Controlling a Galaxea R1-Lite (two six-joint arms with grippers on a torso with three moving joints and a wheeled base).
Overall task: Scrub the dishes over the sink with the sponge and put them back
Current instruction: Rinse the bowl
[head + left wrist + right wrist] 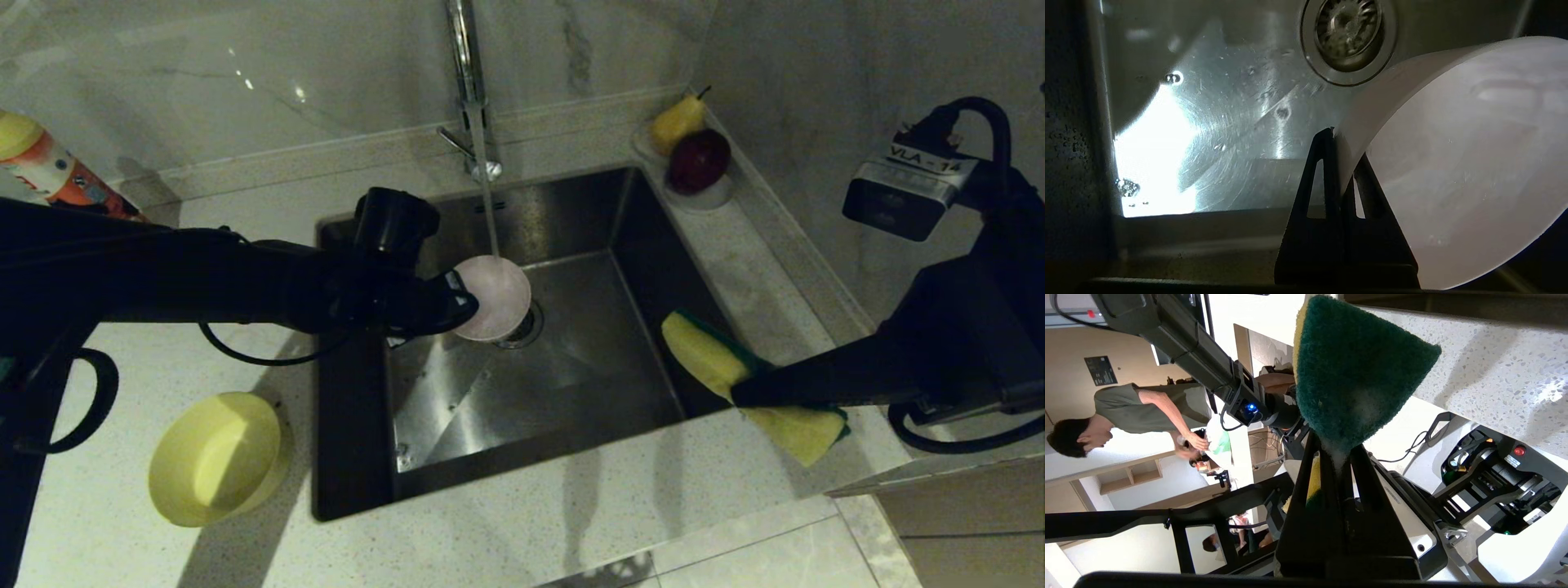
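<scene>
Overhead, left hand [467, 304] pinching pink bowl [494, 296] beneath faucet [472, 98] (sink [571, 392]), right hand [739, 396] clamping sponge [709, 353], yellow bowl [214, 457] aside.

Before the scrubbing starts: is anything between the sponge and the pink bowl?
Nothing visible. The right pincer holds the sponge at the sink's right edge; only open basin separates it from the pink bowl, held by the left pincer.
</scene>
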